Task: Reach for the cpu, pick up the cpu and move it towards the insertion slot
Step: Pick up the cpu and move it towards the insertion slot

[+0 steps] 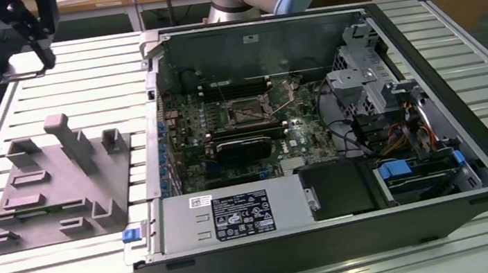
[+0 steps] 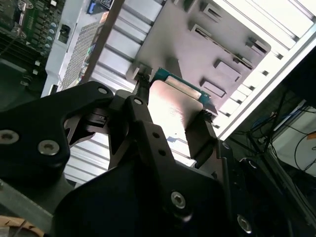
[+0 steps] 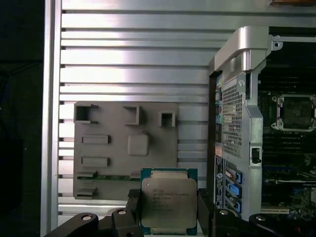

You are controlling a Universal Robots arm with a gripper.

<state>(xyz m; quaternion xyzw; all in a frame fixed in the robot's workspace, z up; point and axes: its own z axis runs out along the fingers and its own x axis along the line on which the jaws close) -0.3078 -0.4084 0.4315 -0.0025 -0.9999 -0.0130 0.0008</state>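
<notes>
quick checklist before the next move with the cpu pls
1. The cpu clamped between the fingers of the gripper: ok.
2. The cpu sits square in the grip, in the first wrist view: ok.
3. The cpu clear of the grey fixture: ok.
4. The cpu over the insertion slot: not ok, it hangs outside the computer case.
5. The insertion slot open and empty: ok.

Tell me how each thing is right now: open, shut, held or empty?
hand: shut on the cpu.
cpu: gripped by two edges, lifted, metal top showing.
insertion slot: looks empty, no chip in it.
computer case: lying on its side, side panel off, insides open.
</notes>
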